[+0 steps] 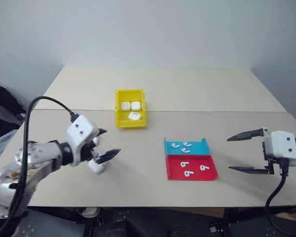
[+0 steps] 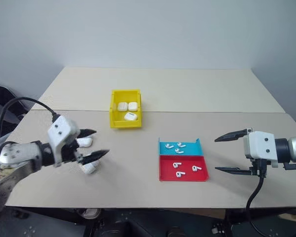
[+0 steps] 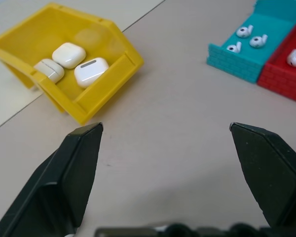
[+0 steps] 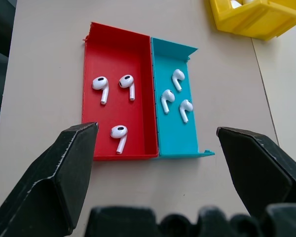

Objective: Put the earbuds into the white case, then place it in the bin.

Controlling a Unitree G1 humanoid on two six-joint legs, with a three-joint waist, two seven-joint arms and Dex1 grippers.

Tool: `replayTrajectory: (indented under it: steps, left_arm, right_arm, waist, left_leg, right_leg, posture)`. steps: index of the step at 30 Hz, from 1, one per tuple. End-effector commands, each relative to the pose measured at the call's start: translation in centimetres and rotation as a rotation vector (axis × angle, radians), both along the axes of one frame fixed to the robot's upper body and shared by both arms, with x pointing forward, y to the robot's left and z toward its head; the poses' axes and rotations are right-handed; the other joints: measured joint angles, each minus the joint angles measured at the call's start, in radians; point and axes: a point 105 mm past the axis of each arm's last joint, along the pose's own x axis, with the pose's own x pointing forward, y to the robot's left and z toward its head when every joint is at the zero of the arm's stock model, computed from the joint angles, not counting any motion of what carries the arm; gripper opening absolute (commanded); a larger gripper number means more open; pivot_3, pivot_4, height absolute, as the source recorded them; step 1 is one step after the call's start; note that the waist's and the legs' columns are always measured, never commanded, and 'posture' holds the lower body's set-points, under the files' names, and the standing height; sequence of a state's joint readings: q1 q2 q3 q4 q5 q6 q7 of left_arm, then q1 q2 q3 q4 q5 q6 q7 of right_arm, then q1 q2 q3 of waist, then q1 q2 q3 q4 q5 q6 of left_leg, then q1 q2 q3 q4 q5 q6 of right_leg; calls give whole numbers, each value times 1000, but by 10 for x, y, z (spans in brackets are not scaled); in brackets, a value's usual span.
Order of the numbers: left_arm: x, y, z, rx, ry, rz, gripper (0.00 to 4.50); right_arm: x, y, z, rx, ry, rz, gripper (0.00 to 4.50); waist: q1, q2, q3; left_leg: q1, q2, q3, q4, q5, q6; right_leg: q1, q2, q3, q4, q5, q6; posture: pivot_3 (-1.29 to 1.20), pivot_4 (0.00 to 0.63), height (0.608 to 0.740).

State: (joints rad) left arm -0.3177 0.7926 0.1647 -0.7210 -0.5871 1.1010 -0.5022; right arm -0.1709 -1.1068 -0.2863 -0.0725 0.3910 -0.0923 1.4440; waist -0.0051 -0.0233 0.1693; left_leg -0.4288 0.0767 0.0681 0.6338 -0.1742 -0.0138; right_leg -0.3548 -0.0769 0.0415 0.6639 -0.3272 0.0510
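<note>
Three earbuds (image 4: 166, 98) lie in the blue tray (image 4: 175, 136) and three more earbuds (image 4: 119, 132) in the red tray (image 4: 138, 123). The yellow bin (image 1: 130, 123) at mid-table holds three closed white cases (image 3: 69, 53). Two more white cases (image 2: 85, 142) (image 2: 89, 168) lie on the table at the near left, right by my left gripper (image 1: 112, 141). That gripper is open and holds nothing, pointing toward the bin. My right gripper (image 1: 229, 154) hangs open and empty to the right of the trays, aimed at them.
The trays sit side by side, near right of centre, the blue one farther from me. A seam runs across the table right under the bin. Bare tabletop lies between the bin, the trays and both grippers.
</note>
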Motion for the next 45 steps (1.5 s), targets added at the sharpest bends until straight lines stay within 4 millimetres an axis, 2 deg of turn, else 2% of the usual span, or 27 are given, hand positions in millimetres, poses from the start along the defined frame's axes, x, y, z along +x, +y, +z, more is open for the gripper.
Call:
replayTrajectory:
  steps: [1,5,7,9,12,17,21,27,31,40,45]
  left_arm:
    - [0,-11,10,20,-23,105,4500]
    - [19,-8,2,58,68,303,4500]
    - [36,5,-1,43,91,439,4500]
    - [52,18,3,-60,92,608,4500]
    - [61,33,7,-91,103,733,4500]
    - [65,61,20,-62,178,772,4500]
    - [66,75,28,-73,302,771,4500]
    - [65,82,25,-83,464,803,4500]
    - [63,76,16,-81,552,828,4500]
    - [68,83,-5,-17,661,912,4500]
    - [73,78,-12,0,687,923,4500]
  right_arm:
    - [-2,0,6,-15,-27,-16,4456]
    - [-2,0,0,-25,-14,-30,4456]
    - [-1,1,0,-24,-11,-35,4456]
    - [0,2,0,-22,-11,-41,4456]
    - [2,2,0,-25,-7,-47,4456]
    - [2,4,-4,-29,9,-56,4456]
    - [2,4,-7,-43,12,-72,4456]
    - [3,2,-10,-53,25,-97,4456]
    - [0,0,-13,-51,50,-114,4456]
    - [-3,-6,-18,-62,77,-145,4456]
    - [-2,-7,-16,-66,76,-153,4456]
  waist:
    - [2,0,0]
    - [5,0,0]
    - [-1,0,0]
    - [-3,-1,0]
    - [-6,-2,1]
    - [-7,-2,1]
    - [-4,-2,1]
    - [7,-2,1]
    - [12,-2,1]
    - [16,-2,1]
    - [16,-2,1]
  left_leg:
    - [0,0,0,0,0,0]
    - [0,-1,-1,2,0,0]
    - [1,-1,-2,2,0,0]
    - [3,-1,-2,1,0,0]
    - [2,-1,-4,1,0,0]
    - [3,-1,-7,-2,1,-2]
    - [3,-2,-7,-1,1,-2]
    - [3,-2,-7,-1,1,-2]
    - [3,-2,-7,-2,4,-7]
    - [3,-3,-2,-2,7,-12]
    - [3,-3,-2,-3,7,-12]
  right_leg:
    - [0,0,0,0,0,0]
    - [2,0,-1,1,0,1]
    - [2,0,0,1,0,1]
    - [3,0,0,1,0,1]
    - [3,0,0,0,0,1]
    - [1,-1,1,0,0,1]
    - [2,-2,1,0,0,1]
    - [2,-2,0,1,0,1]
    - [1,-2,0,0,0,1]
    - [2,-2,0,0,0,1]
    - [2,-2,0,-1,0,1]
  posture:
    - [0,150,740]
    - [0,150,740]
    - [0,150,740]
    - [0,150,740]
    - [0,150,740]
    - [0,150,740]
    - [0,150,740]
    - [0,150,740]
    - [0,150,740]
    - [0,150,740]
    - [0,150,740]
